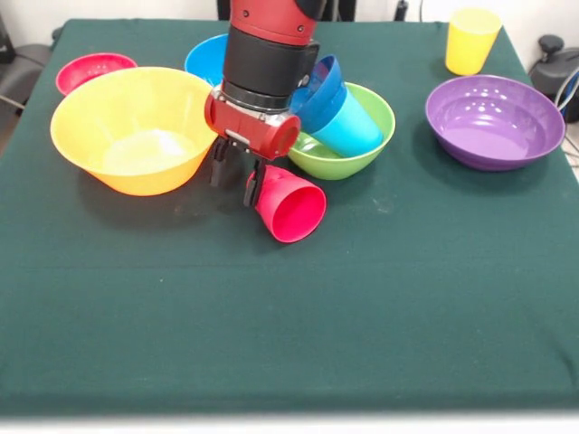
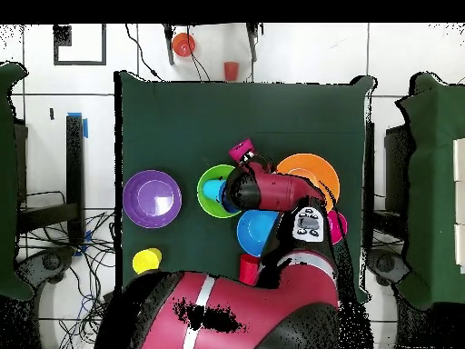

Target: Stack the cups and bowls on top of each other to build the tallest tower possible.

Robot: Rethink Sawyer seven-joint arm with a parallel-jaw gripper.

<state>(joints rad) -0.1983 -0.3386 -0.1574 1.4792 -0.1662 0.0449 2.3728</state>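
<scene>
A red cup (image 1: 289, 203) lies on its side on the green cloth, its mouth towards the camera; it also shows in the overhead view (image 2: 241, 150). My gripper (image 1: 237, 176) hangs just left of it with its fingers apart and holds nothing; one finger (image 1: 255, 185) is at the cup's closed end. The green bowl (image 1: 366, 155) holds a light blue cup (image 1: 348, 127) lying on its side and a dark blue cup nested with it. The orange-yellow bowl (image 1: 136, 127) stands left of the gripper. No tower stands.
The purple bowl (image 1: 493, 122) and an upright yellow cup (image 1: 470, 41) are at the right. The small red bowl (image 1: 90, 70) is at the far left, and the medium blue bowl (image 1: 204, 59) is behind the arm. Another red cup (image 2: 248, 265) stands near the robot's base.
</scene>
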